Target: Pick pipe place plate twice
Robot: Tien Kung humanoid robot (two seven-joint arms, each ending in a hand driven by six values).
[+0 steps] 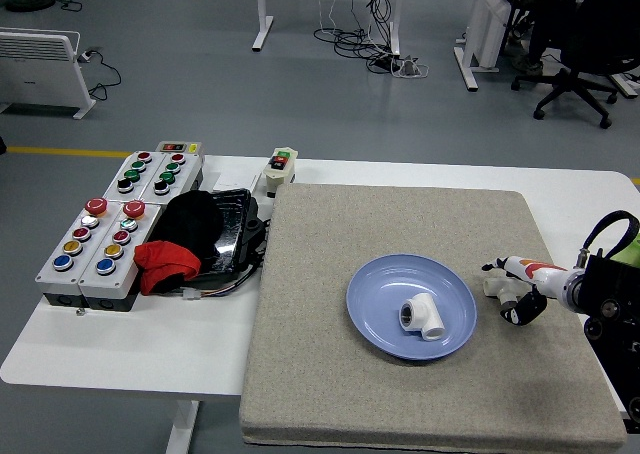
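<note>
You've got one white plastic T-shaped pipe fitting [424, 318] already lying in the round blue plate [375, 324], so by my read you're on the second pick now. Your right hand [522, 289] sits low over the grey felt mat [400, 394], right at the second small white pipe piece [497, 285], which lies on the mat just beside the plate's right rim. The dark fingers [524, 309] look curled around or against it, but from up here I can't tell whether they've truly clamped on it or are only touching. No left hand in view. The next move, as I judge it, calls for a firm grip, a clean lift off the mat, then a short carry leftward over the rim without knocking the fitting already there.
</note>
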